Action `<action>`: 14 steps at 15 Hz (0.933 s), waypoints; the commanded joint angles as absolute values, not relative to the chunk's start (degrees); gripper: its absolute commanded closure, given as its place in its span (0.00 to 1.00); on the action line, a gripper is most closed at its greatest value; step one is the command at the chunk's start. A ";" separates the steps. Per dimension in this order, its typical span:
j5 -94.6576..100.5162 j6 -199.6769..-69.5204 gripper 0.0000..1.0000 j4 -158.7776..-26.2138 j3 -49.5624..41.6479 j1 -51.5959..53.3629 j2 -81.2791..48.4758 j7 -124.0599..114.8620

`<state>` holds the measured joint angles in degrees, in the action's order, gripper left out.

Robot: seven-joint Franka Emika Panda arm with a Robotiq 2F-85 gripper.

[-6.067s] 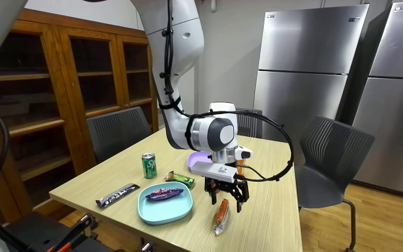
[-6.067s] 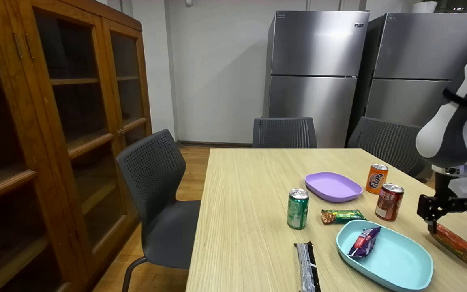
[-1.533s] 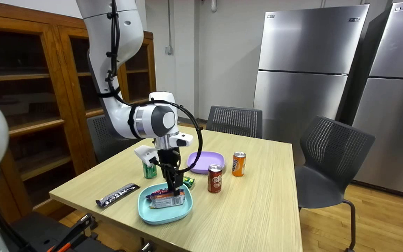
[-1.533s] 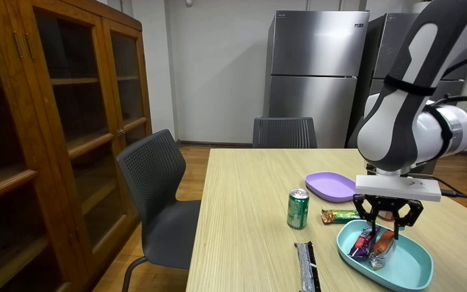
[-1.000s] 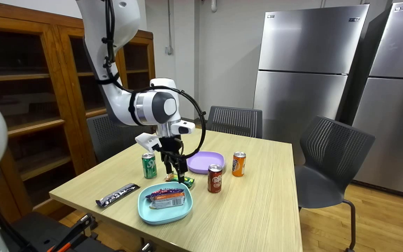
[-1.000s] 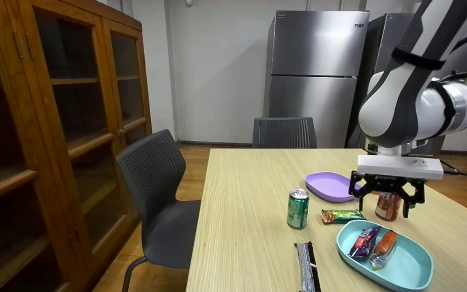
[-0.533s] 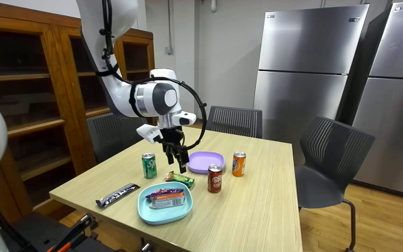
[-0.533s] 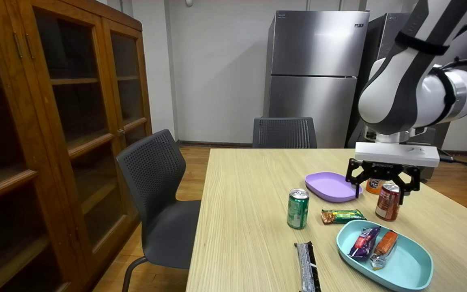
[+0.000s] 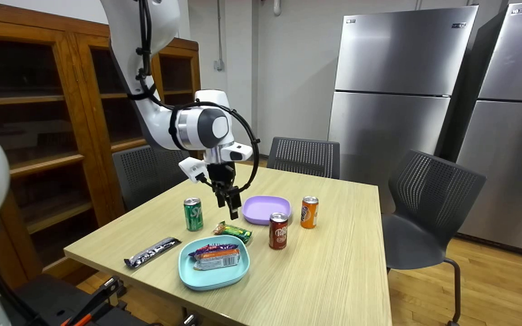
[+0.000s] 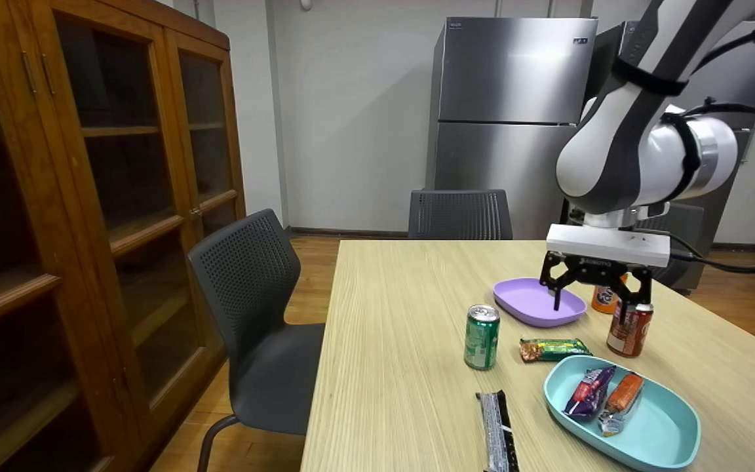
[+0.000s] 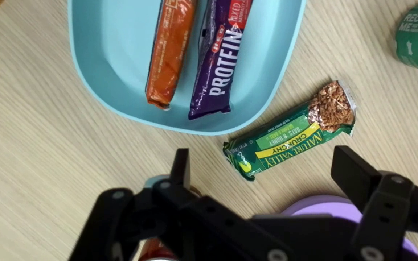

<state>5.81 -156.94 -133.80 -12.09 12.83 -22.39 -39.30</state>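
The green granola bar (image 11: 290, 137) lies flat just beside the blue tray (image 11: 122, 47). Off that same side of the tray, the gripper (image 10: 590, 314) hangs above the bar — fingers spread, nothing held. For a sound grip, turn the wrist so the fingers straddle the bar's narrow width; their line is oblique to it. Lower clear of the tray's rim and the red can (image 9: 278, 233) near it — light pressure should spare the contents.

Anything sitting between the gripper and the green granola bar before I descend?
Nothing visible: the wrist view shows the whole green granola bar uncovered below the open gripper. Nearby are the blue tray, its rim close to one end of the bar, and the red can, partly covered by the gripper in an exterior view.
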 commanded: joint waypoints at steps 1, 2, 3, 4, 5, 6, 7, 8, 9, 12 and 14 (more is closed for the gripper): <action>3.40 -157.13 0.00 -129.72 -10.42 11.96 -26.18 -40.24; 2.89 -157.34 0.00 -128.82 -10.36 11.98 -27.14 -40.13; 2.21 -157.22 0.00 -127.93 -10.15 11.85 -27.97 -39.81; 1.78 -157.19 0.00 -127.01 -10.20 11.95 -28.89 -39.90; 1.41 -157.26 0.00 -126.13 -10.24 12.05 -29.84 -39.92; 1.14 -157.26 0.00 -125.32 -10.32 12.19 -30.73 -39.92; 0.93 -157.27 0.00 -124.44 -10.48 12.34 -31.73 -40.01; 0.68 -157.18 0.00 -123.59 -10.57 12.35 -32.68 -39.97; 0.43 -157.00 0.00 -122.82 -10.56 12.30 -33.51 -39.85; -0.14 -156.73 0.00 -120.90 -10.69 12.33 -35.62 -39.60; -0.60 -156.49 0.00 -119.93 -10.65 12.24 -36.77 -39.43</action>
<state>0.86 -157.24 -122.58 -11.14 12.81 -34.75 -39.35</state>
